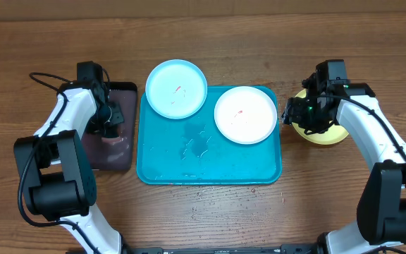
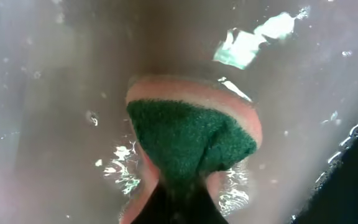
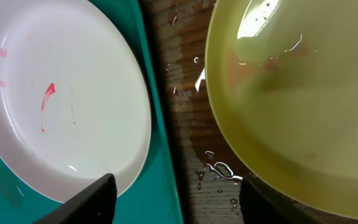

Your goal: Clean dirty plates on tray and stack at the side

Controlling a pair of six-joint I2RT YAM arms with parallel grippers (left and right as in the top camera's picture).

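Note:
The turquoise tray (image 1: 162,164) holds the light cyan plate (image 1: 177,87) at its back left corner and the white plate (image 1: 245,114) at its right; both carry small red smears. The yellow-green plate (image 1: 324,134) lies on the table right of the tray. My right gripper (image 1: 292,113) is open and empty, low over the gap between the tray's right rim (image 3: 166,162) and the yellow-green plate (image 3: 303,99), with the white plate (image 3: 67,99) to its left. My left gripper (image 1: 113,132) is shut on a pink and green sponge (image 2: 191,137) over the black tray (image 1: 111,154).
The black tray's bottom (image 2: 48,93) is wet. Water drops lie on the wood (image 3: 213,171) between the turquoise tray and the yellow-green plate. A wet patch sits in the middle of the turquoise tray (image 1: 197,143).

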